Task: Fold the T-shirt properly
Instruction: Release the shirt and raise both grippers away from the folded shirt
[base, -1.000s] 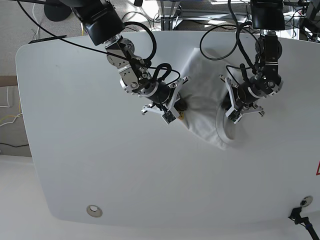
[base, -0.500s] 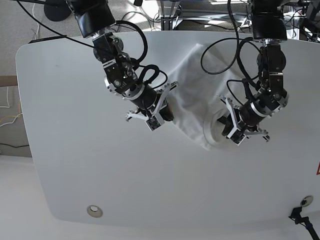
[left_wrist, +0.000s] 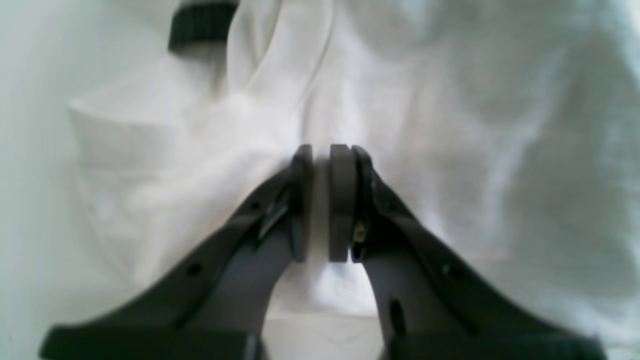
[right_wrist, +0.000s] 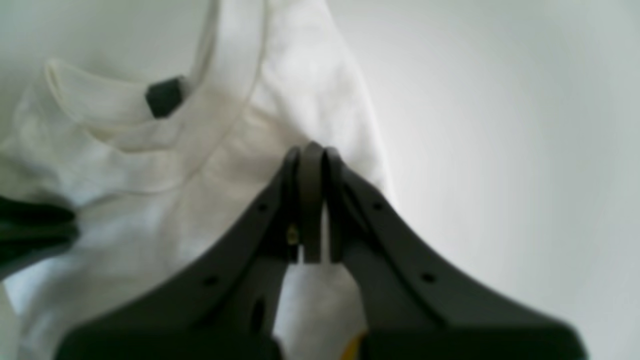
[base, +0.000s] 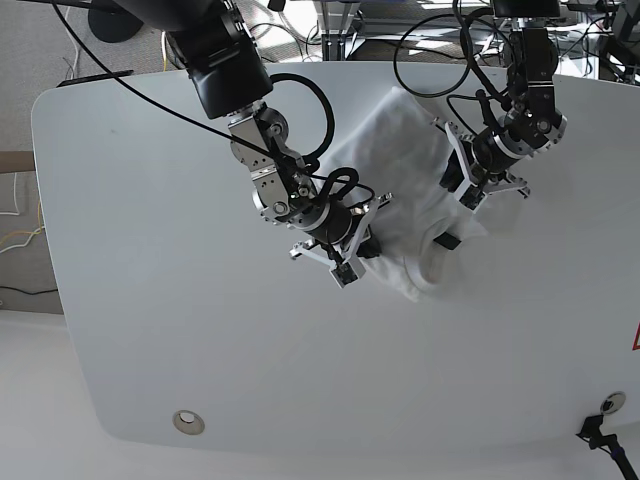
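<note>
I see the T-shirt (base: 400, 185) held up, bunched, over the white surface (base: 150, 300), right between my two arms. The left end effector (left_wrist: 322, 200) has its two pads almost together with white cloth in the thin gap, so it is pinching the shirt. The right end effector (right_wrist: 312, 200) is squeezed tight on a fold of the shirt near the neck band, close to the black label (right_wrist: 164, 96). From the base camera, both arms reach down from the far edge and lean in toward each other. The shirt runs longways from the far side toward the near side, slanting a little.
</note>
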